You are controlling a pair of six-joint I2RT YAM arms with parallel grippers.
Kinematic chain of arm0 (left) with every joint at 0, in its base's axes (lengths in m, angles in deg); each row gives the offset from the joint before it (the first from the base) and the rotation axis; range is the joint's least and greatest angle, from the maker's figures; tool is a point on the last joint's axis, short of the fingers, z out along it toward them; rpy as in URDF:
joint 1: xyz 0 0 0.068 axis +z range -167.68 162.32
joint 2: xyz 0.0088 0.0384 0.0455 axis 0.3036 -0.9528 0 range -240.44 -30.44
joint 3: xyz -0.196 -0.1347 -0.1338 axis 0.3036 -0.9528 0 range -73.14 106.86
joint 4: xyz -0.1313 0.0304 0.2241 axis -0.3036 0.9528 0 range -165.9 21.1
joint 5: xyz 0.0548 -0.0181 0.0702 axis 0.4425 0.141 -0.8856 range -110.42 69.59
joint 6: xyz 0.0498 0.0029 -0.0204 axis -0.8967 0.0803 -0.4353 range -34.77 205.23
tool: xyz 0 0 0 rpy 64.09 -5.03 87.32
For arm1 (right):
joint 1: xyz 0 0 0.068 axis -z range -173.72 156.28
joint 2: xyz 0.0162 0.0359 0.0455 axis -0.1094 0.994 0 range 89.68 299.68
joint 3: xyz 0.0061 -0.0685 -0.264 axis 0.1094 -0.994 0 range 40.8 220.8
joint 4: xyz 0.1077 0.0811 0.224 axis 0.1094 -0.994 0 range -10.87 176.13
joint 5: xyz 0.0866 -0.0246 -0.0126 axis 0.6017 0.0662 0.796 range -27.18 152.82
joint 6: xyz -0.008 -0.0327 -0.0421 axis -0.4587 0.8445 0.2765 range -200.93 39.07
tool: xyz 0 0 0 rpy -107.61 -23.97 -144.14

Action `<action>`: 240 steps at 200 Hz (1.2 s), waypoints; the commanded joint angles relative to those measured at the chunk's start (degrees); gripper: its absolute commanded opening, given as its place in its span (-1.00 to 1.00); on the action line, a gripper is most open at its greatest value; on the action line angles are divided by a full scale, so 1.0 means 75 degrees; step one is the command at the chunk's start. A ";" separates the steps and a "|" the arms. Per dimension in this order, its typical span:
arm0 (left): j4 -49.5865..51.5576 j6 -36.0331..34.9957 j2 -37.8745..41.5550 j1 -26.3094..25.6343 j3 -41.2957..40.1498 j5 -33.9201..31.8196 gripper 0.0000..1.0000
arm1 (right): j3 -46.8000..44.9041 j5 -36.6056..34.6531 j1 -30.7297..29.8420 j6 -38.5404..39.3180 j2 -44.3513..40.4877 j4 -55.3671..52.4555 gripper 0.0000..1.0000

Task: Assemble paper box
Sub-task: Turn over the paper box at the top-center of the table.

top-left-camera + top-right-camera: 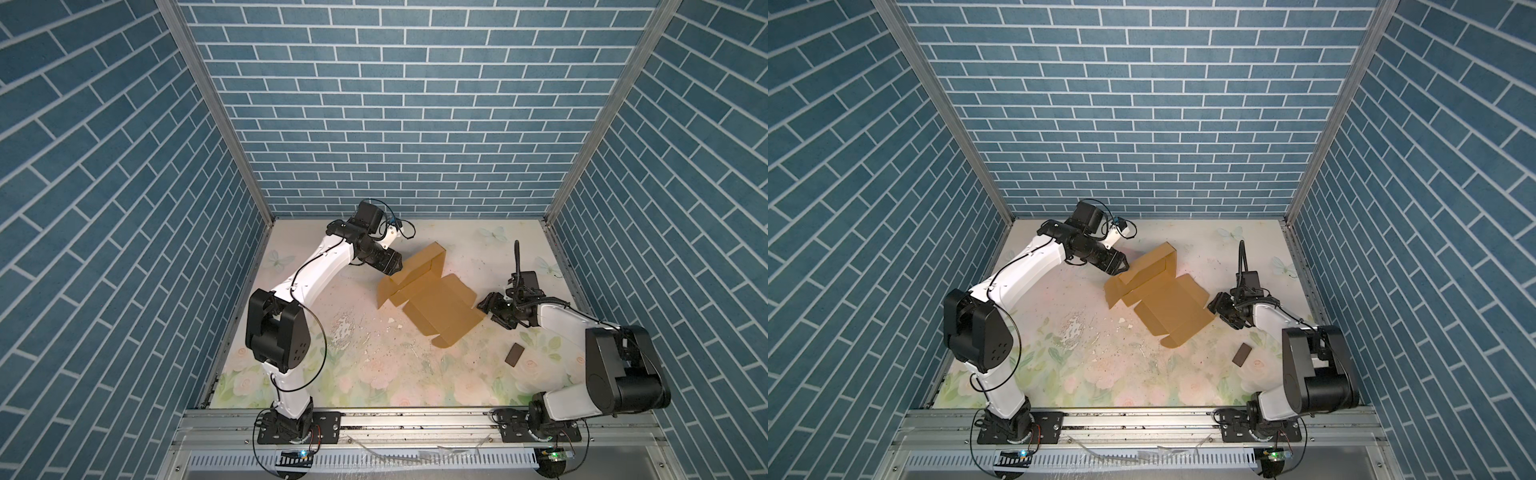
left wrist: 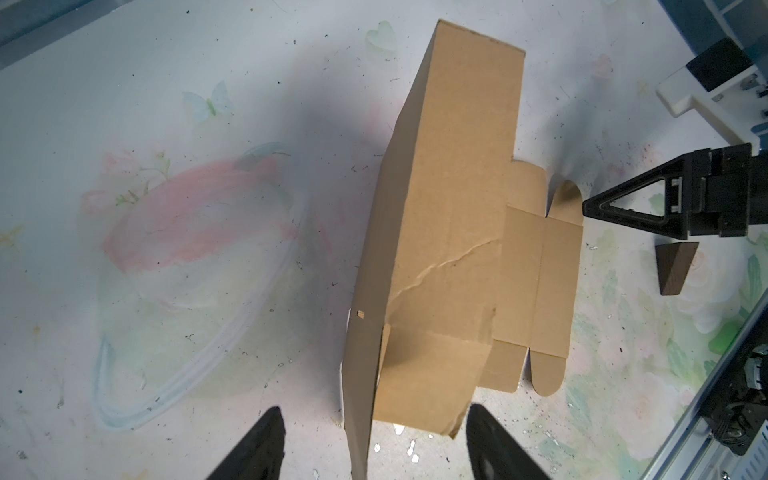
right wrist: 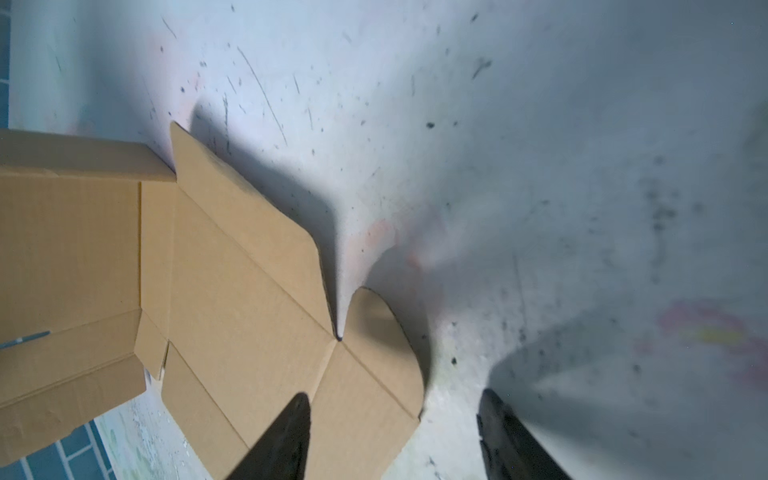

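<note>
At the front edge of the table (image 1: 374, 374) an aluminium rail (image 1: 415, 424) is seen, on which both arm bases are mounted. A small dark brown chip (image 1: 514, 354) is found lying flat on the floral surface near the right edge, apart from the box. Beyond it, the right gripper (image 1: 487, 313) is held low over the table at the right-hand side of the paper box (image 1: 440, 307). Its fingers (image 3: 286, 436) are spread wide and nothing is gripped. In the right wrist view one fingertip is seen over a flat flap of the cardboard, and whether it touches that flap cannot be told.

The paper box is placed around the middle of the table, somewhat nearer the back edge than the front. It is only partly folded: the nearer panels and rounded tabs are laid flat, while the farther long panel is raised on edge. A crease is seen running across the cardboard in the left wrist view.

At the left end of the raised panel the left gripper (image 1: 1121, 266) is held, pointed at the cardboard. Its fingers (image 2: 266, 449) are spread wide, with the panel's edge between them and nothing clamped. Blue brick-patterned walls (image 1: 395, 124) are seen rising behind the back edge
</note>
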 commanded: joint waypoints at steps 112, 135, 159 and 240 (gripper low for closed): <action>-0.0340 0.0138 0.0269 0.0254 -0.0174 0.0073 0.45 | 0.0061 0.1316 0.0020 0.0775 0.0674 0.1798 -0.37; -0.0398 0.0163 0.0224 0.0314 -0.0324 0.0091 0.44 | 0.0095 0.1541 0.0021 0.0590 0.0696 0.2055 -0.52; -0.0492 0.0311 0.0219 0.0385 -0.0373 0.0286 0.44 | 0.0139 0.1748 0.0022 0.0631 0.0692 0.2263 -0.73; -0.0057 0.0014 0.0681 0.0757 0.0390 0.0280 0.45 | 0.1086 0.2134 0.0022 0.1468 0.0089 0.1211 -1.00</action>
